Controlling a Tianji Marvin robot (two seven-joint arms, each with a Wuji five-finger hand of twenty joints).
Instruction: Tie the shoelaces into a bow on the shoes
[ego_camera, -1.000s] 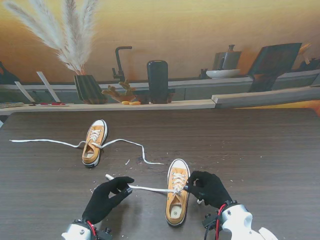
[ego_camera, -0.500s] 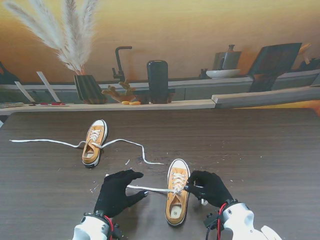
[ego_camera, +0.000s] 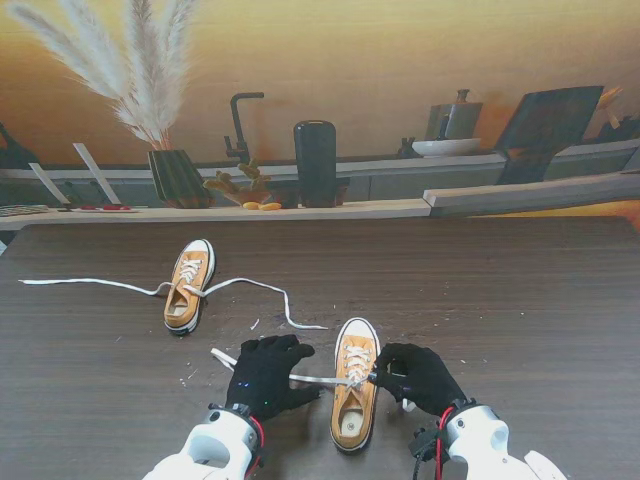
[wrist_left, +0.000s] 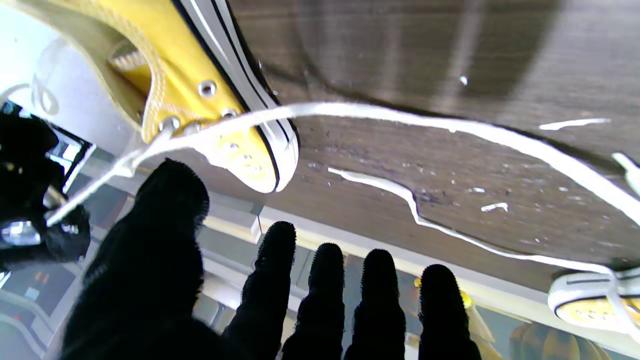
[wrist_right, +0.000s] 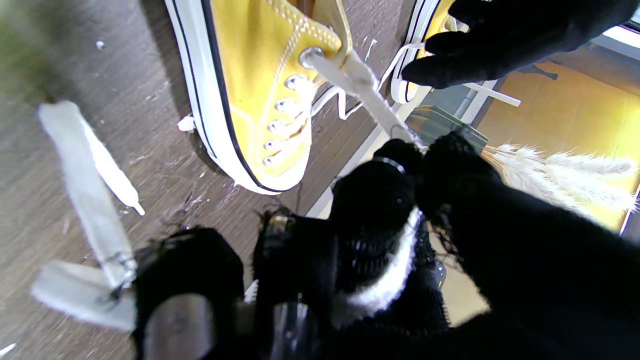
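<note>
Shoelaces were the matter here, and you should note how the left one was handled. Going left to right in the stand view: the far shoe (ego_camera: 188, 285) lay well apart on the left, toe away from me, its lace (ego_camera: 255, 288) trailing loose across the table (ego_camera: 520, 300) on both sides, untied. Next came the left hand (ego_camera: 268, 374). A second before, it had hovered near the near shoe's left lace (ego_camera: 225, 358) out at its far end; half a second before, it had shifted rightward. Now it had travelled closer to the near shoe (ego_camera: 354, 395), fingers (wrist_left: 327, 280) spread, holding nothing, hovering over that lace, which ran slack from the eyelets out to the left. On the right, the right hand (ego_camera: 415, 376) had stayed put beside the shoe, thumb and forefinger pinching the right lace (wrist_right: 367, 97) close to the top eyelet.

You could read this as a reach: the left hand moving in to take the lace nearer the shoe. The laces were already crossed but no loop existed yet, so the bow was barely begun.
</note>
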